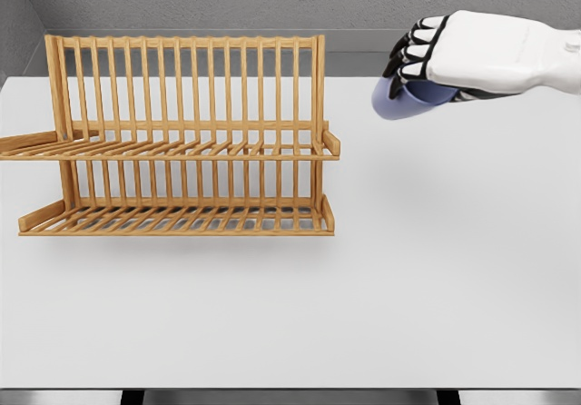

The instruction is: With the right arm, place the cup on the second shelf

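Right hand [454, 55], white with black finger joints, entering from the right edge at upper right, held above the table [436, 278]. Fingers [416, 51] curled down over a pale blue cup [404, 101], clamped on it from above. Cup carried in the air, tilted, only its lower left part showing under the palm, the rest hidden by the hand. Faint soft shadow on the white tabletop below and left of it.

Cup well to the right of the wooden dish rack [182, 142], apart from it, roughly level with the rack's upper half in the head view.

Rack standing on the left half of the table, with a tall slatted back and two slatted shelves: an upper shelf [172, 149] and a lower shelf [177, 219], both with raised end pieces. Nothing resting on either shelf. Left end of the upper shelf running out past the picture's left edge.

Grey wall behind the table.
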Robot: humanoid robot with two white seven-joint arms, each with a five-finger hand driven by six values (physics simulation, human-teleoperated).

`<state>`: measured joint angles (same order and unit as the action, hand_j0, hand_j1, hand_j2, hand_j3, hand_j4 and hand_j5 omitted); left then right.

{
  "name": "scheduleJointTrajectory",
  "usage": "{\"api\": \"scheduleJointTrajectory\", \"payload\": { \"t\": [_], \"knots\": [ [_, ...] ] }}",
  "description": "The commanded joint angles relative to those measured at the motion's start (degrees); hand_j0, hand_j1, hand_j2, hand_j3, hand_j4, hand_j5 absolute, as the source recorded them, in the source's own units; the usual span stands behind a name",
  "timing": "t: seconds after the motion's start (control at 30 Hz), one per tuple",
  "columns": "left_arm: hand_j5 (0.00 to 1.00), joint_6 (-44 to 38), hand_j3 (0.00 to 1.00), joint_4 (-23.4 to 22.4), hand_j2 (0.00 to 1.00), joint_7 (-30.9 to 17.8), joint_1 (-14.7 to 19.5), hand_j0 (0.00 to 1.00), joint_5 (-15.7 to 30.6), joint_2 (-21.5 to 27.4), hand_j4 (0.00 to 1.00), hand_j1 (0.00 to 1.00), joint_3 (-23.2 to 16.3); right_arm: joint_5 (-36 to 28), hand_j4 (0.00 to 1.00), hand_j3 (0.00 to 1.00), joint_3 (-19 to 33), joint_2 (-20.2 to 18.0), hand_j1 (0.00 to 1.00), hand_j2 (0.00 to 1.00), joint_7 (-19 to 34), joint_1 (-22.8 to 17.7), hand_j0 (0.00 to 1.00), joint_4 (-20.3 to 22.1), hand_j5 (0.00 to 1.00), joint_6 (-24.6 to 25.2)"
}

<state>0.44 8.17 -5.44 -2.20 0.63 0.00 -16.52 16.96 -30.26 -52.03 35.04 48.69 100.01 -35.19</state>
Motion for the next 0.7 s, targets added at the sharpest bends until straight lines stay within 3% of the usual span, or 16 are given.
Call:
{"api": "scheduleJointTrajectory", "payload": {
  "t": [0.0,0.3,0.67],
  "knots": [
    [1.0,0.0,1.0,0.0,1.0,-0.01,0.0,1.0,-0.02,0.0,1.0,1.0,0.0,-0.26,0.61,0.61,-0.06,1.05,0.61,0.61,-0.04,0.0,0.61,0.54,0.61,0.19],
    [1.0,0.0,1.0,0.0,1.0,-0.01,0.0,1.0,0.07,0.0,1.0,1.0,0.0,-0.34,0.61,0.61,-0.76,6.85,0.61,0.61,-0.04,1.49,0.61,0.45,0.61,0.19],
    [1.0,0.0,1.0,0.0,1.0,-0.01,0.0,1.0,0.07,0.0,1.0,1.0,0.0,-0.26,0.61,0.61,-8.67,11.07,0.61,0.61,-0.04,4.92,0.61,0.45,0.61,0.19]
  ]
}}
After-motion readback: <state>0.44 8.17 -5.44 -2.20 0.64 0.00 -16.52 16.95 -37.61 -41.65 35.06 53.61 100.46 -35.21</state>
